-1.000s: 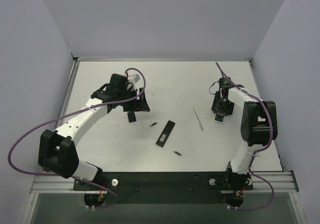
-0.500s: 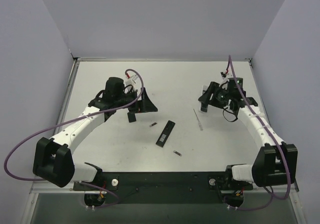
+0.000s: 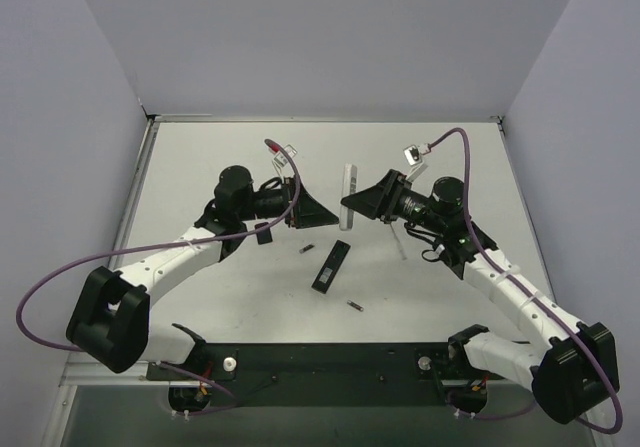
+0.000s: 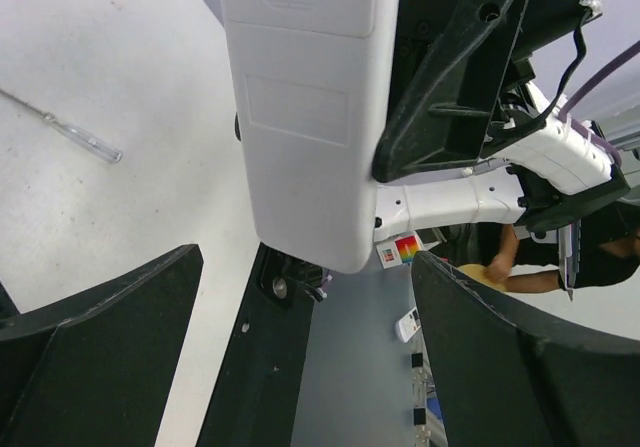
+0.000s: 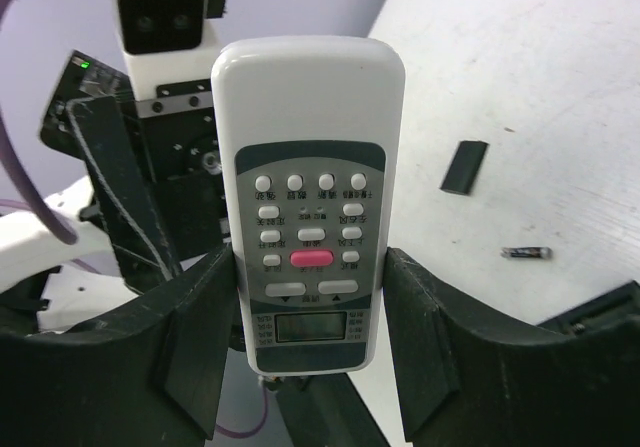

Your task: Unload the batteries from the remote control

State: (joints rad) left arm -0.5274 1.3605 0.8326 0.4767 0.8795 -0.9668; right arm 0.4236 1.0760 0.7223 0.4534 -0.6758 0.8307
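My right gripper (image 3: 362,202) is shut on a white remote with buttons and a small display (image 5: 310,227) and holds it upright in the air over the table's middle; it also shows in the top view (image 3: 348,182). My left gripper (image 3: 318,210) is open and faces the white remote's plain back (image 4: 310,117), jaws wide apart and just short of it. The slim black remote control (image 3: 332,265) lies flat on the table below. Two tiny batteries lie beside it, one to its left (image 3: 308,249) and one nearer the front (image 3: 354,306).
A small dark square piece (image 3: 263,233) lies on the table under the left arm and shows in the right wrist view (image 5: 465,167). A thin screwdriver with a clear handle lies right of the black remote. Grey walls enclose the table.
My right arm has lifted the white remote from the table's right side and swung it to the middle. My left gripper has turned and reached right to face it.
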